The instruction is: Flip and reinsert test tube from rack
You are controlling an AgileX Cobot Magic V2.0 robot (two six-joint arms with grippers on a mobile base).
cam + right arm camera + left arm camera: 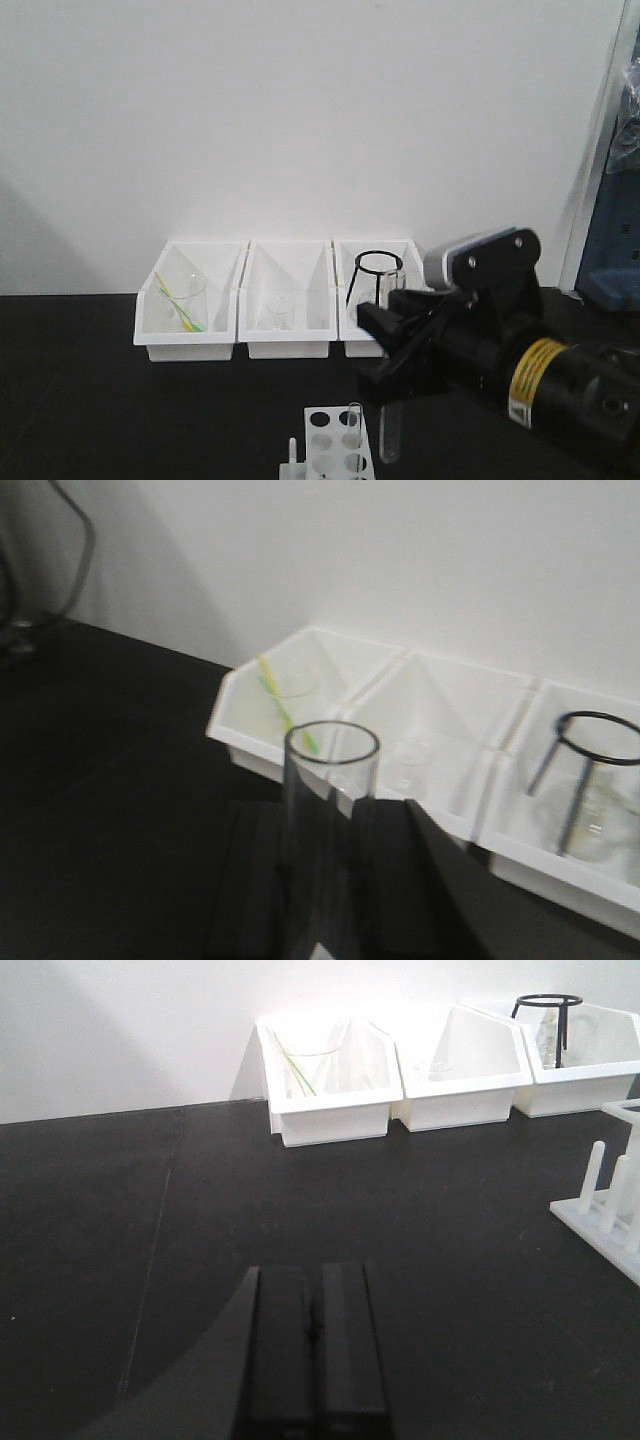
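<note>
One test tube [390, 432] is out of the rack [335, 452], pinched in your right tool [396, 372] and hanging mouth-up just right of it. Reinsertion is left; I cannot tell whether the flip is done. Your left tool [315, 1345] is pressed together, empty, over the worktop [150, 1260].

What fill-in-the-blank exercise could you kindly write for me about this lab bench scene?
1. The right claw is ___ on a tube.
2. The left claw holds ___.
3. Behind the rack stand ___ white bins.
Missing words: shut; nothing; three.
</note>
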